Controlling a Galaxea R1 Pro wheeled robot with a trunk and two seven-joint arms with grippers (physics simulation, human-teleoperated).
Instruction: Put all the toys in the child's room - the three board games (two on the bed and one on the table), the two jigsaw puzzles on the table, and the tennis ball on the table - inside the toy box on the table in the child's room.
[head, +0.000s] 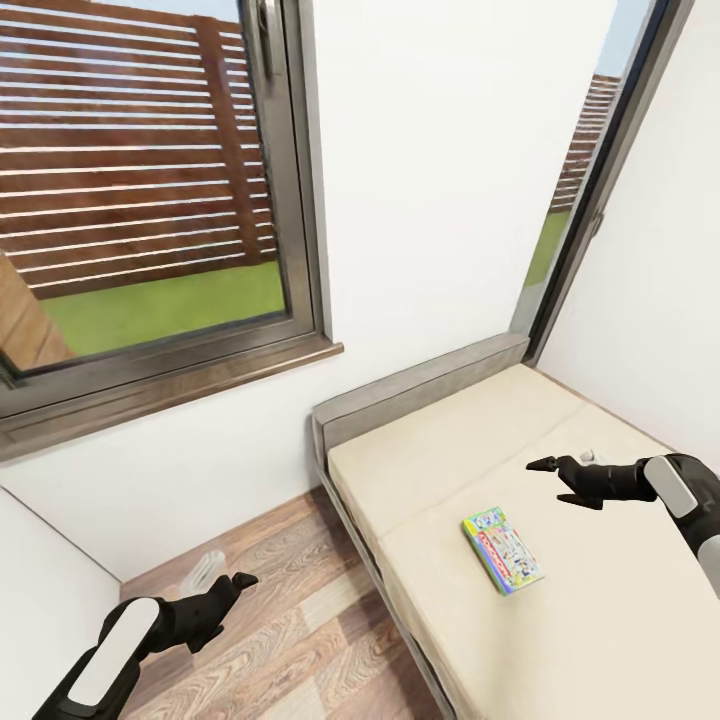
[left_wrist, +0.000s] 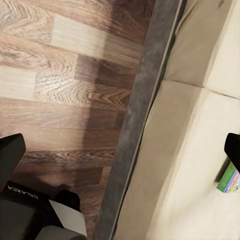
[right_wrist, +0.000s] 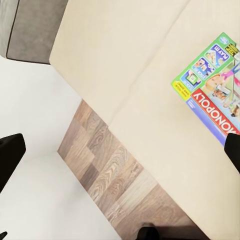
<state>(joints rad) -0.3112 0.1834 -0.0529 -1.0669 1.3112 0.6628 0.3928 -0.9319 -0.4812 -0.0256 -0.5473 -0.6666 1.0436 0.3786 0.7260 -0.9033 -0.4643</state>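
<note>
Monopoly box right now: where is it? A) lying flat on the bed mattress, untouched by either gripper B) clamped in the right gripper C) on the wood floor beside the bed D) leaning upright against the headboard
A: the Monopoly box lies flat on the beige mattress, while the right gripper hangs open above the bed, apart from it, and the left gripper is over the floor.

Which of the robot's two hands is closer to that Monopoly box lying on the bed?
The right. The right gripper hovers over the mattress just beyond the Monopoly box; the left gripper hangs over the wood floor beside the bed.
</note>
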